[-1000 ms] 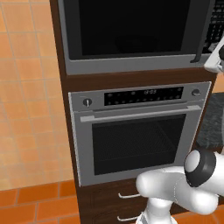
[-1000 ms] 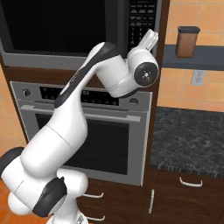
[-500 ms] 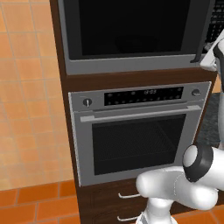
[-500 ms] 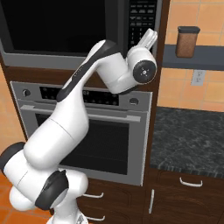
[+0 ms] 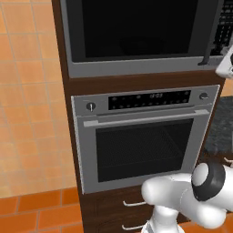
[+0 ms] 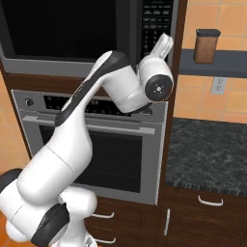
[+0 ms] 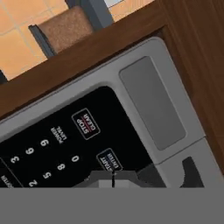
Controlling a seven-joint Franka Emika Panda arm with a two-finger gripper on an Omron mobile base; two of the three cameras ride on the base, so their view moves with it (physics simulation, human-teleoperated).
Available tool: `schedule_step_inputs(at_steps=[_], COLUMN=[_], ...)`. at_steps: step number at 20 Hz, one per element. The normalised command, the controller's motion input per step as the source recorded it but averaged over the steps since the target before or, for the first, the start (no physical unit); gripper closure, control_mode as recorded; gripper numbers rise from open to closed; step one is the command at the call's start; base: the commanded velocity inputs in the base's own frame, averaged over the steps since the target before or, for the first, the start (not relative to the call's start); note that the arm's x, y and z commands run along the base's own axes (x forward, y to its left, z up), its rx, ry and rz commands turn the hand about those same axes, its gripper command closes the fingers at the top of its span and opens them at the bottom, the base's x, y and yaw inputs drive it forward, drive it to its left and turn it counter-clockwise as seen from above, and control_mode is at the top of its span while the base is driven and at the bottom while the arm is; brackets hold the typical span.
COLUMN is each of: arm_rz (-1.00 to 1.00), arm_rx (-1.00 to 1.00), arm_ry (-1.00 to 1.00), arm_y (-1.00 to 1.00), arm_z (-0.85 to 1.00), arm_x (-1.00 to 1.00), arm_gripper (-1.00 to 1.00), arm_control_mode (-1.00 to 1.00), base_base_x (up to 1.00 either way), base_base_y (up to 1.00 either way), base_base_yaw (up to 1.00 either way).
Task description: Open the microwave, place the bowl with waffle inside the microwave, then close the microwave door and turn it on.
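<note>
Brown cabinetry holds one microwave, its microwave door shut, above one oven. End effector closed together, empty, at the keypad.

Grey oven with two round knobs, a display strip and a horizontal handle, set in dark wood cabinetry above drawers. Brown jar with dark lid on a grey shelf; wall outlet beneath; dark speckled countertop.
</note>
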Motion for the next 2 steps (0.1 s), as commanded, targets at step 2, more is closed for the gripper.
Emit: schedule_step_inputs(at_steps=[2], arm_rz=[0.06], arm_rx=[-0.11], arm_ry=[-0.03], arm_y=[-0.02], arm_z=[0.04], arm_x=[-0.91], arm_gripper=[1.00], arm_control_mode=[-1.00], base_base_x=[0.00], base_base_y=[0.00], base_base_yaw=[0.00])
